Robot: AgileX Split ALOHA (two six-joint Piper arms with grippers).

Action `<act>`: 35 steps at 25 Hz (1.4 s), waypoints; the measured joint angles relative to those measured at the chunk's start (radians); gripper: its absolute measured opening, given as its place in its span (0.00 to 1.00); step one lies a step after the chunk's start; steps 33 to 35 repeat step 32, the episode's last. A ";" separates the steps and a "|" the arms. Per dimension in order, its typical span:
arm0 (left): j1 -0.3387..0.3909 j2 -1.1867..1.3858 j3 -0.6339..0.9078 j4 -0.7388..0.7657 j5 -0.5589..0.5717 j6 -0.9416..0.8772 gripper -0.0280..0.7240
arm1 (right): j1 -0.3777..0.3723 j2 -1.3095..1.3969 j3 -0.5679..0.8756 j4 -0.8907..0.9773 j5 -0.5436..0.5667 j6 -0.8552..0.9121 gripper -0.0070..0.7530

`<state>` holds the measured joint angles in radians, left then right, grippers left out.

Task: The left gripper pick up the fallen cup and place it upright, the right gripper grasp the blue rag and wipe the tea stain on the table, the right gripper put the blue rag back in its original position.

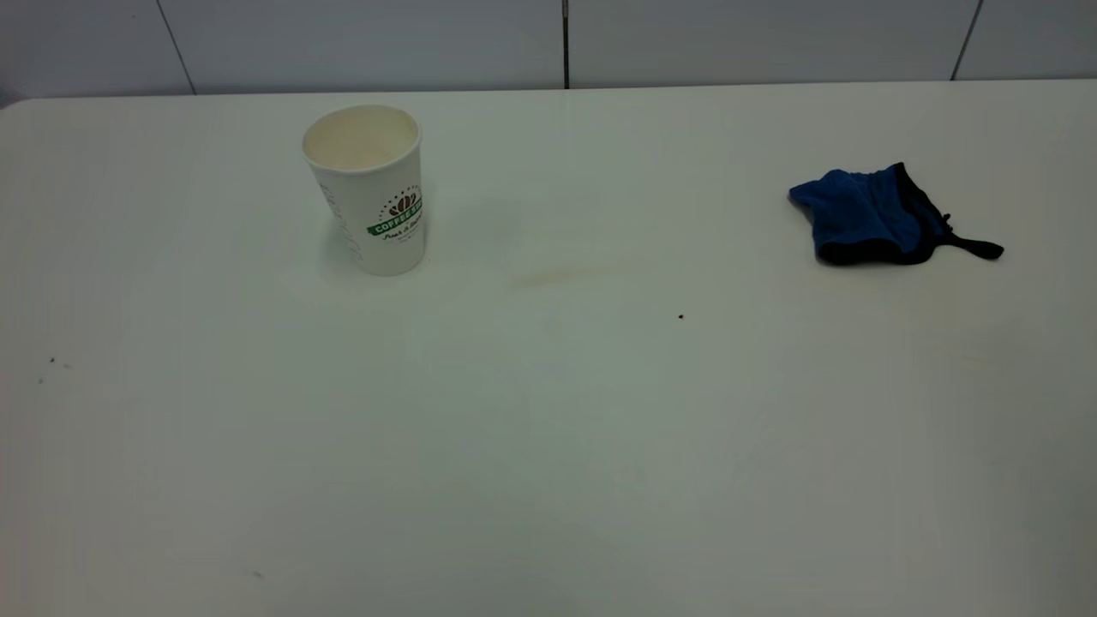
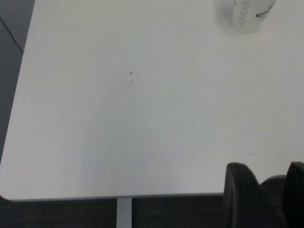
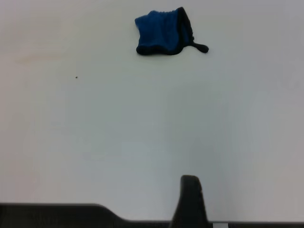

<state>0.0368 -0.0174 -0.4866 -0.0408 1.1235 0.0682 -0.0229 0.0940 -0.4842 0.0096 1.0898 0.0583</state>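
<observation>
In the left wrist view the cup (image 2: pixel 247 14) is cut off at the frame edge, well away from the left gripper (image 2: pixel 266 194), itself partly out of frame. Of the right gripper (image 3: pixel 190 202) only one dark finger shows, so its opening cannot be judged. The tea stain (image 1: pixel 548 276) is a faint, blurred smear.

The cup (image 1: pixel 368 188) stands upright on the white bench (image 1: pixel 548 446), toward the left and back of it, mouth open upward and cream inside. Its white dimpled wall carries a green "COFFEE" banner under a brown bean emblem, turned toward the front right. The blue rag (image 1: pixel 866 216) lies crumpled far to the right, well apart from the cup, royal blue with black edging and a short black strap trailing out to its right. Between them, nearer the cup, the tea stain (image 1: pixel 553 276) shows only as a faint light-brown smear on the bench surface.
</observation>
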 joint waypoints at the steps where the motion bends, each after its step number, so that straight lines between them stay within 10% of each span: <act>1: 0.000 0.000 0.000 0.000 0.000 0.000 0.36 | -0.008 -0.026 0.008 0.001 0.007 0.000 0.87; 35: 0.000 0.000 0.000 0.000 0.000 0.001 0.36 | -0.056 -0.110 0.016 -0.004 0.024 -0.034 0.57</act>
